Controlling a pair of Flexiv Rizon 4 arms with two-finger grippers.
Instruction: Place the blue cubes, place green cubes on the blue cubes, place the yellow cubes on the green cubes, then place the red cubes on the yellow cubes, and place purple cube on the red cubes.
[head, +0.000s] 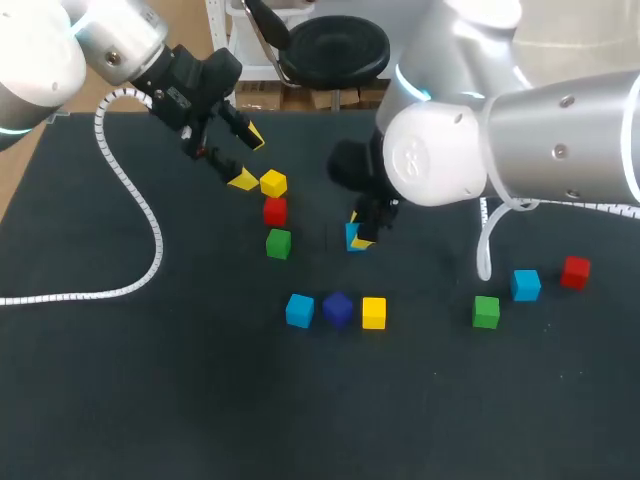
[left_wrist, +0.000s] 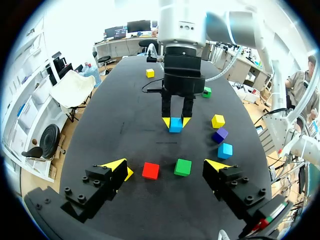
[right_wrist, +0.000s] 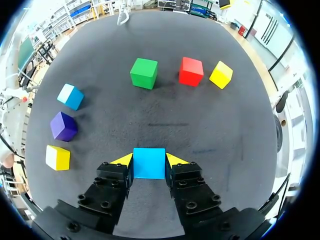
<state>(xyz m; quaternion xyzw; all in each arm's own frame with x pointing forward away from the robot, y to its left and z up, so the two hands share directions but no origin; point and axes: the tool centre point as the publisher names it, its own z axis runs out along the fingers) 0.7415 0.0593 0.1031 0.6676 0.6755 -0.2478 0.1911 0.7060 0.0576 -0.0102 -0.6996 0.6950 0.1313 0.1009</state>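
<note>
The worktop (head: 150, 390) is a dark, matte sheet with a faintly felted grain. Small hard-edged cubes with smooth, solid-coloured faces lie scattered over it.

The right end effector (right_wrist: 150, 160) is clamped on a light blue cube (right_wrist: 149, 169) near the middle of the worktop. Its two wedge-shaped yellow tips press the cube's opposite flat faces, with black bolted finger blocks behind them. Whether the cube rests on the surface or hangs just above it, I cannot tell.

To its left a yellow cube (head: 273, 183), a red cube (head: 275, 211) and a green cube (head: 278, 243) run in a short line from far to near, close together but not touching. The left end effector (head: 248, 158) hangs at the far end of that line with its fingers spread wide, one yellow tip just beside the yellow cube.

Nearer, a second blue cube (head: 299, 310), a deep purple cube (head: 338, 309) and a second yellow cube (head: 374, 312) sit in a row, the purple one turned corner-on. Well apart on the right lie another green cube (head: 486, 311), a third blue cube (head: 525, 285) and another red cube (head: 575, 271).

A white ribbed spiral cable (head: 130, 200) trails from the left arm across the worktop's left side.
</note>
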